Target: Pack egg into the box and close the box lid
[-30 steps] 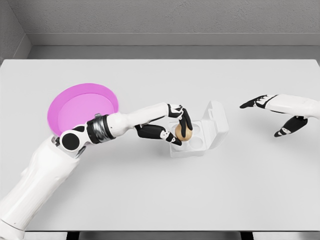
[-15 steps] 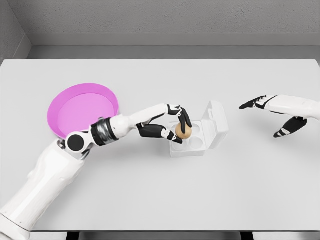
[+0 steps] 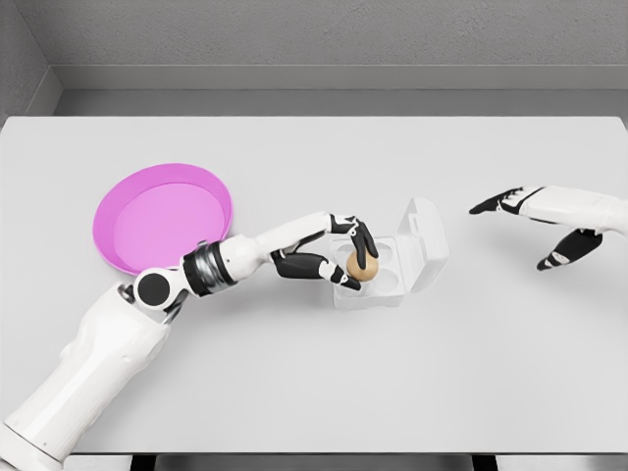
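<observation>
- On the white table (image 3: 324, 383), head view, an open white egg box (image 3: 392, 257) sits right of centre, its lid (image 3: 424, 228) tilted up and back on the right side.
- Tray of the box shows round cavities; the cavity nearest the lid at the front (image 3: 391, 281) is bare.
- Left arm enters from the lower left and reaches across the table to the box's left edge.
- Left hand (image 3: 343, 259) is closed around a brown egg (image 3: 361, 265): dark fingers (image 3: 364, 242) curl over the top of the egg, thumb (image 3: 329, 270) comes in from below and left.
- Egg sits at the left-hand part of the tray, over or in a cavity there; whether it touches the cavity floor cannot be told from this view.
- Round pink plate (image 3: 164, 217) lies on the table at the left, behind the left forearm and well apart from the box.
- Right arm enters from the right edge, hand held above the table, well apart from the box.
- Right hand (image 3: 535, 224) is wide: fingers (image 3: 488, 204) stretched out toward the left, thumb (image 3: 561, 254) hanging down and apart, holding nothing.
- Grey wall runs behind the far table edge.
</observation>
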